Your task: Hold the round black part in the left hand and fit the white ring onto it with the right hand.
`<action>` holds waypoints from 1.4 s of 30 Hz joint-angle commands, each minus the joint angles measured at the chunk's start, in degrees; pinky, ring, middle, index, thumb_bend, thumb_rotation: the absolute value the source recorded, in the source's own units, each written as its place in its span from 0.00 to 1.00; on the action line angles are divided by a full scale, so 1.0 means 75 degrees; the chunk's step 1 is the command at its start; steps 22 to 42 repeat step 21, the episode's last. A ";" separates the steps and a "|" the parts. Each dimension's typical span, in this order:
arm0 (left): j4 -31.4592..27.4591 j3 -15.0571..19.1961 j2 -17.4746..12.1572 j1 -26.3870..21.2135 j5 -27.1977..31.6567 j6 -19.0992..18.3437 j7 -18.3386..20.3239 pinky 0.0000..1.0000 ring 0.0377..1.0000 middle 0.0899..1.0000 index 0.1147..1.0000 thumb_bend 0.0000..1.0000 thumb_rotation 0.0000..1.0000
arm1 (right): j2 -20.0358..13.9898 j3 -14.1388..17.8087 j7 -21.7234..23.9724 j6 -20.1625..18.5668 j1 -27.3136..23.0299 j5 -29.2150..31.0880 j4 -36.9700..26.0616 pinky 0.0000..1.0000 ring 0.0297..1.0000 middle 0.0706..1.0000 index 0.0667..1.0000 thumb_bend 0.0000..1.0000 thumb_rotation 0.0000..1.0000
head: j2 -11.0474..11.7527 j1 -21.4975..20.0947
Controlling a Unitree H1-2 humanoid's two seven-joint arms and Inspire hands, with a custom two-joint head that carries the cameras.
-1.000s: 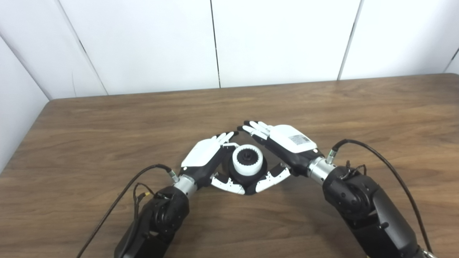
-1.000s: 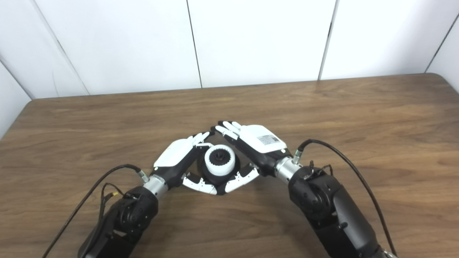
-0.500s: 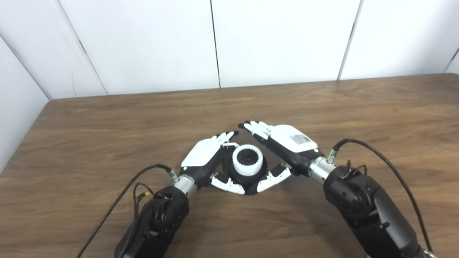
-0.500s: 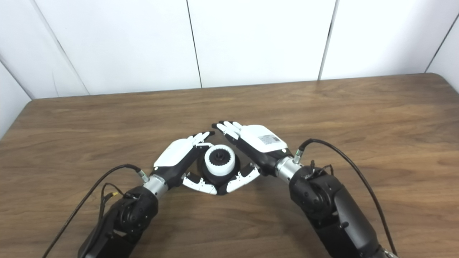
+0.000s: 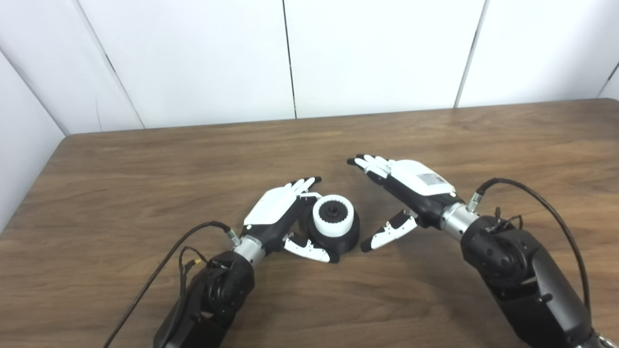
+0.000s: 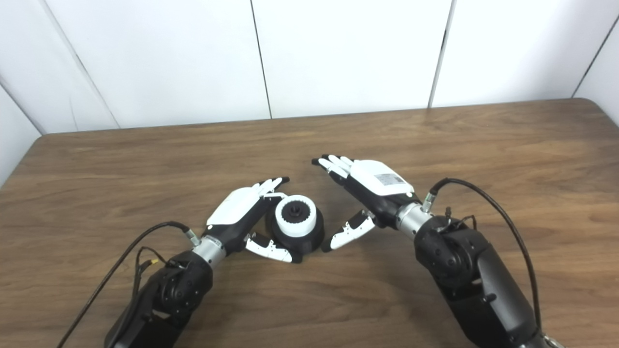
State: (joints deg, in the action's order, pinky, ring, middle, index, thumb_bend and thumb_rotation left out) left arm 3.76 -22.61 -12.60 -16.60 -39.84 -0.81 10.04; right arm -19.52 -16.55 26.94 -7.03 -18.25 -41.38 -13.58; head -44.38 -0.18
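The round black part [image 5: 349, 237] stands on the wooden table [image 5: 145, 164] near the middle. The white ring [image 5: 331, 221] sits on top of it, with a black hub showing through its centre. My left hand [image 5: 273, 208] lies open against the part's left side, its fingers stretched straight past the part and its thumb [image 5: 309, 250] curving along the part's front. My right hand [image 5: 411, 186] hovers open to the right of the part, clear of it, fingers straight and thumb [image 5: 387, 234] pointing toward the part.
White wall panels rise behind the table's far edge. Black cables loop from both wrists [image 5: 193, 237] [image 5: 532, 193] over the tabletop. The table's left edge [image 5: 43, 174] runs well away from the left arm.
My right hand has drawn back to the right, away from the part and ring that it flanked before. The left hand, the black part and the ring have stayed in place.
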 commanded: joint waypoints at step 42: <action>-0.0016 0.0071 -0.0170 -0.0146 -0.0093 0.0075 -0.0058 1.00 1.00 1.00 0.64 1.00 0.39 | -0.0197 0.0133 -0.0187 0.0029 0.0211 -0.0008 -0.0170 1.00 1.00 1.00 0.96 1.00 0.40 | 0.0064 -0.0139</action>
